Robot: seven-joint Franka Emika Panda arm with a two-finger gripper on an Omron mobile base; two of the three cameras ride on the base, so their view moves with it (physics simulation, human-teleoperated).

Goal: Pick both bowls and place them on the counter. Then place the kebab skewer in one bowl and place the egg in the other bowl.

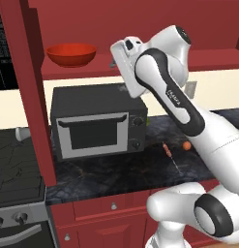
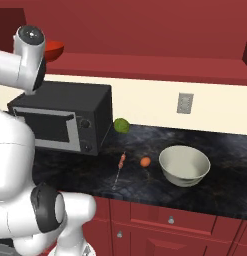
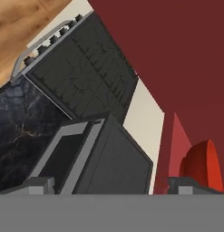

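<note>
Item: red bowl [image 1: 71,54], on the open shelf above the microwave [image 1: 97,125], not yet on the counter [image 2: 145,182]; glossy, rigid, probably light and slippery, best pinched across its thin rim; gripper [image 3: 111,186] beside it, jaws spread wide, empty.

One marking is legible: the brand name "FRANKA" in small white capitals, printed lengthwise on the dark joint cover of the robot arm [image 1: 175,99], to the right of the microwave [image 1: 97,127] in the left base view. The microwave front shows no readable characters.
</note>
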